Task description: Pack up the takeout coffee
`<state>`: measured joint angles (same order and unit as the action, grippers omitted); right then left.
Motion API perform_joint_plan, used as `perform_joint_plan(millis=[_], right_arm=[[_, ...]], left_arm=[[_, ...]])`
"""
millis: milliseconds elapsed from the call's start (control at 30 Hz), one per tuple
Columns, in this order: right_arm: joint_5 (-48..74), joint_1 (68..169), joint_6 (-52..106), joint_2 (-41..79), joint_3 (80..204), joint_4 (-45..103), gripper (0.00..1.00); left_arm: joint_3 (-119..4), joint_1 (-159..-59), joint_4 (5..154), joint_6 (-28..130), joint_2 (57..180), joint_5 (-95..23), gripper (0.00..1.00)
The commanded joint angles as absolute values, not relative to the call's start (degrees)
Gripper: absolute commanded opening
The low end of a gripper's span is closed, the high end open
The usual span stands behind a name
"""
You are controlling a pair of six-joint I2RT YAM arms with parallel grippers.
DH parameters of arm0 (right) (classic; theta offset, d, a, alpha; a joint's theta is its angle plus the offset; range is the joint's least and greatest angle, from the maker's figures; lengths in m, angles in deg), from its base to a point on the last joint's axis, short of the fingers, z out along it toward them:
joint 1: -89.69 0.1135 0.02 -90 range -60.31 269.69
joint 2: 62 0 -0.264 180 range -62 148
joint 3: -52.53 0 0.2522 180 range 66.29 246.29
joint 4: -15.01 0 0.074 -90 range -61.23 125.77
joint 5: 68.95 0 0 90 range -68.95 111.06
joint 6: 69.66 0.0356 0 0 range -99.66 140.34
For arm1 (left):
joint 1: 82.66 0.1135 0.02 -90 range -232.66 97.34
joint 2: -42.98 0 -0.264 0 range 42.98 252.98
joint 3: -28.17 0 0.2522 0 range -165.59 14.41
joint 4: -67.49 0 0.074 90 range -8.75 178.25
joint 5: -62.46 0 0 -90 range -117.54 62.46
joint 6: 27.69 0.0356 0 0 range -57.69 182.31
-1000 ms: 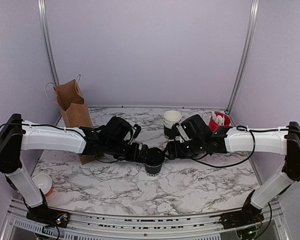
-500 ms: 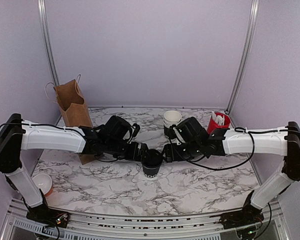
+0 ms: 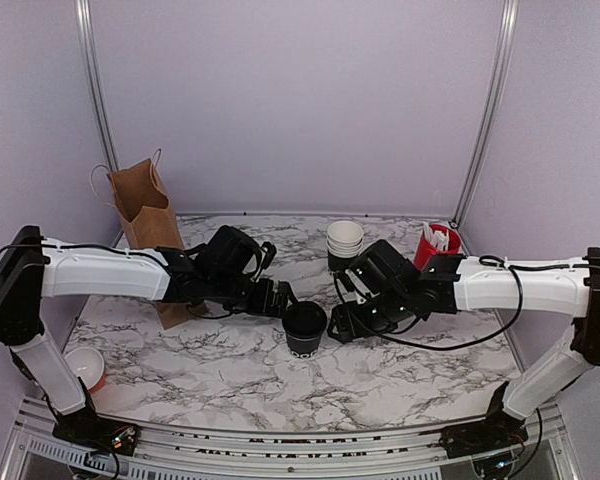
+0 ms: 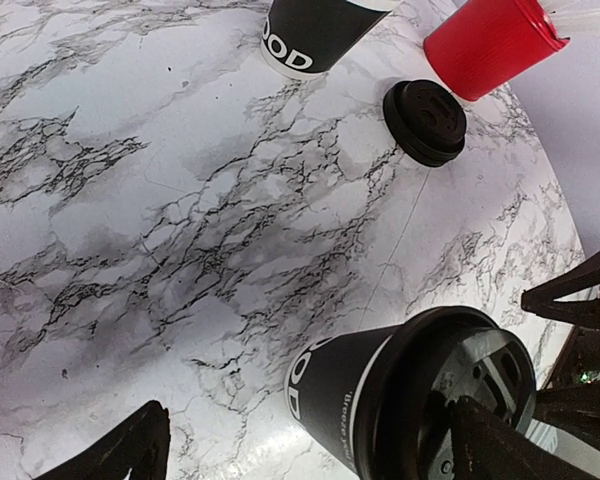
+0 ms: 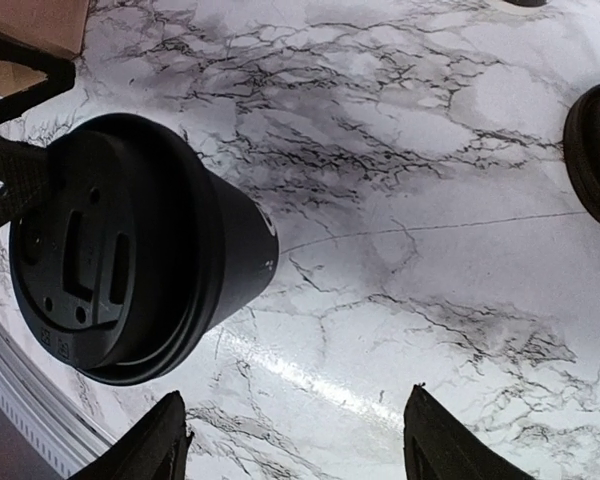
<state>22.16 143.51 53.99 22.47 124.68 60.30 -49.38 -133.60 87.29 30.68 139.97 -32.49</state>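
Small black paper cup upright near centre of white marble counter, round black plastic lid seated on top. Left end effector open wide, cup close by one finger, contact unclear. Right end effector open, cup just beyond fingertips, not gripped. Brown paper bag upright at far left, well apart from cup.

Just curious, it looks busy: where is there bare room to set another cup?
Barest: the table at its near edge, before the coffee. A smaller patch lies at the back, between bag and cup stack. Crowded: the middle, where left gripper and right gripper flank the coffee.
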Motion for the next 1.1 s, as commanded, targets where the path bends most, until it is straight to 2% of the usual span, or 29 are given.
perform_joint_plan(millis=[0,233,567,1067], right_arm=[[25.26,141.66,55.73,18.58,127.34,61.07,0.72],[17.24,134.88,54.56,17.56,124.98,52.06,0.72],[12.37,134.07,53.95,22.69,124.99,47.13,0.72],[12.0,134.05,55.14,24.46,121.99,45.12,0.71]], left_arm=[[-51.15,-133.28,90.89,32.23,136.9,-32.06,0.99],[-48.69,-133.26,92.02,31.24,132.52,-31.24,0.99],[-40.62,-133.25,90.76,26.99,130.34,-31.73,0.99],[-39.83,-133.29,86.26,25.0,133.33,-36.64,0.98]])
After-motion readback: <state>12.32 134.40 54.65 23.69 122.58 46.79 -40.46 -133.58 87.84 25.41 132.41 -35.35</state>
